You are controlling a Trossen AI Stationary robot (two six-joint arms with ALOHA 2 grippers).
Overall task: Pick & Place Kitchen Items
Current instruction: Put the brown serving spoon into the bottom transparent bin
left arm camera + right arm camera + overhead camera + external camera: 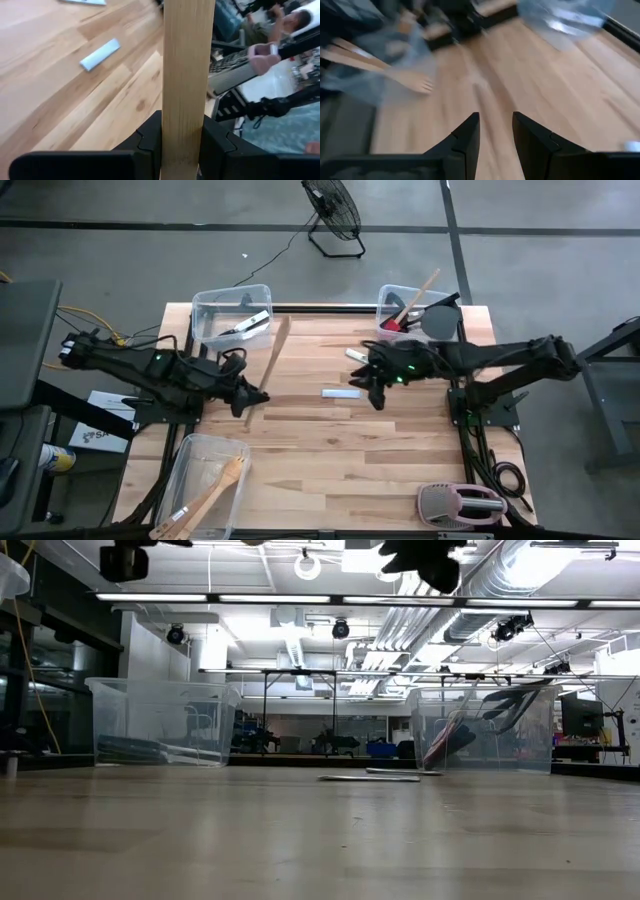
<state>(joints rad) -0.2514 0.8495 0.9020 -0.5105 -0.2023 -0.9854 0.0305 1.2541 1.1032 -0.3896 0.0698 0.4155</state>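
My left gripper (250, 395) is shut on a long light wooden utensil (272, 360) over the table's left middle. The utensil's long part (187, 50) points toward the far edge. My right gripper (375, 392) is open and empty above the table's middle right; its fingers show in the right wrist view (495, 135). A pale bar (340, 392) lies flat on the table between the two grippers and also shows in the left wrist view (100, 54). Another pale bar (356, 355) lies a little farther back. My left gripper pinches the wooden utensil's flat handle (182, 135) between its two fingers, near the utensil's near end (247, 415). The fingers come from the table's left and lie across it. The utensil is off the table, its long part reaching toward the far left bin.
A clear bin (232, 315) at the far left holds a black-handled knife. A clear bin (415, 308) at the far right holds a red spatula and a black spatula. A clear bin (205, 480) at the near left holds wooden utensils. A pink-and-grey toaster (460, 505) stands near right.
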